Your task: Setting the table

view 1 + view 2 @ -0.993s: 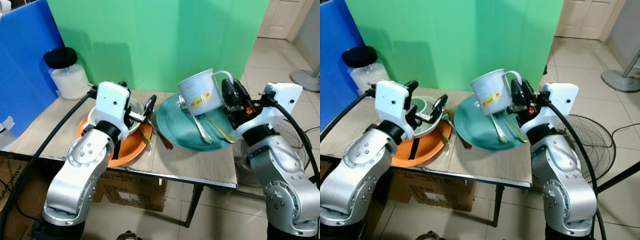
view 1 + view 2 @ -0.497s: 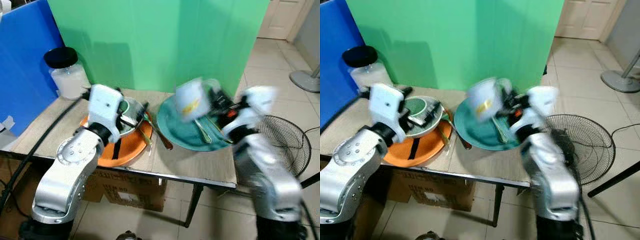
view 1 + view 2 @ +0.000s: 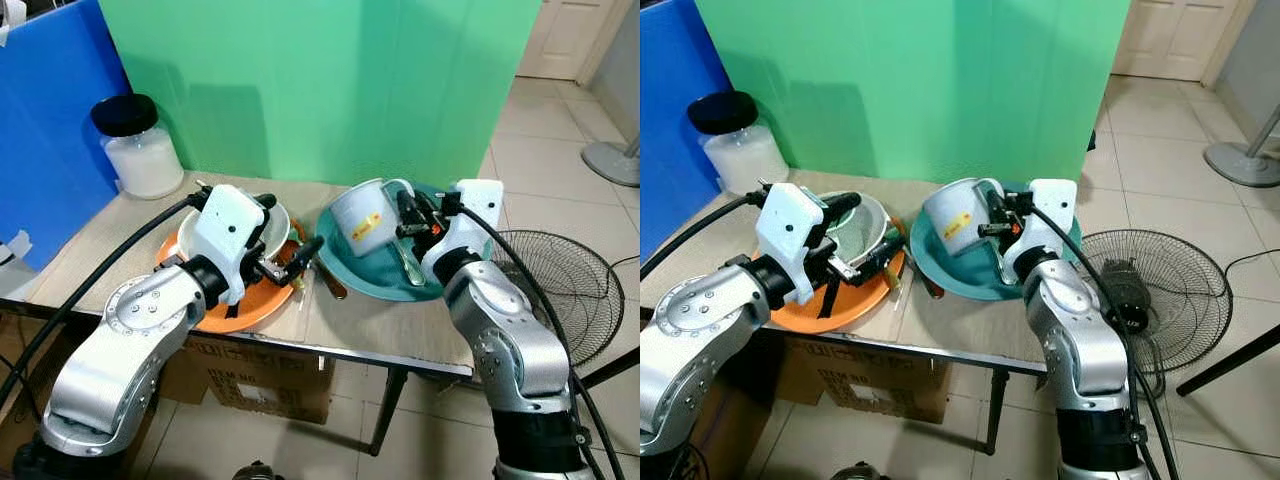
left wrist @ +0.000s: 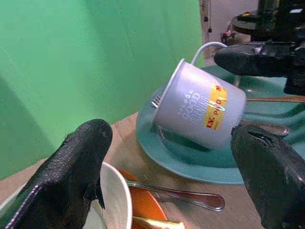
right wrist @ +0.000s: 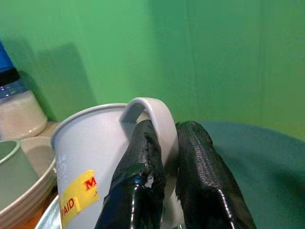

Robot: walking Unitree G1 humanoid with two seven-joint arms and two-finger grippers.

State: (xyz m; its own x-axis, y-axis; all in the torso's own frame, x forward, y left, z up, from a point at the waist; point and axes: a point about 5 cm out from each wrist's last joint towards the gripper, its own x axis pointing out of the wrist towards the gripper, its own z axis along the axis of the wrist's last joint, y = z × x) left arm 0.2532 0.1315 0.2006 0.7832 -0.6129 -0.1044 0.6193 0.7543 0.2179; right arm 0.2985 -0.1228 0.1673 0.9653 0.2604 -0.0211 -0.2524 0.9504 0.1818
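Right wrist view shows you the right gripper (image 5: 164,167) clamped on the white mug's (image 3: 362,217) handle over the teal plate (image 3: 372,276); left gripper (image 3: 291,263) spread open, little laid out.
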